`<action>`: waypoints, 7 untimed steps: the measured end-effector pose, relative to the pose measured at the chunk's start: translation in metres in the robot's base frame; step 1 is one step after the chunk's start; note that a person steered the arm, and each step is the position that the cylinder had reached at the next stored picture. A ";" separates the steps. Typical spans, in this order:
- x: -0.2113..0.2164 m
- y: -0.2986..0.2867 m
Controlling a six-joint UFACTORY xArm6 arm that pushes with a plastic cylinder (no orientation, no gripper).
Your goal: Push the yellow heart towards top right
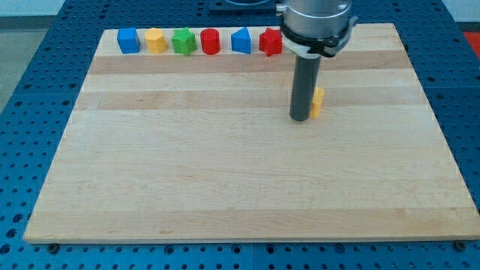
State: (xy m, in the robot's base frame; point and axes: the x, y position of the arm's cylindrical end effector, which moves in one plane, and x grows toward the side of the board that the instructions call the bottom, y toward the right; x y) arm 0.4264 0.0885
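Pale wood surface (225, 187) fills most of the view, sitting on a blue perforated bench (30, 90). Our rod comes down from the view's top, right of centre. It's a plain pusher, so nothing released, clenched or grasped.

Our tool is the rod's lower end, my tip (301, 118). It rests on the surface in the upper-right part of the board.

Yellow heart (317, 102) sits just beside the rod on the view's right, partly hidden behind it. Only a narrow yellow sliver shows, so the heart shape can't be confirmed from here. It looks to be touching the rod or nearly so; we can't tell which.

Room: bare wood lies between the heart and the surface's right edge, and a shorter stretch up to the top edge. The whole lower half of the surface is bare wood too.

Row of small blocks along the top edge, left to right: blue block (128, 40), yellow block (155, 40), green block (184, 41), red block (210, 41), a second blue block (241, 40), and a second red block (270, 42) just left of the rod's housing. All are well apart from the heart.
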 end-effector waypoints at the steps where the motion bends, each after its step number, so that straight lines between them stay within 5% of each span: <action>1: -0.001 0.013; 7: -0.049 0.069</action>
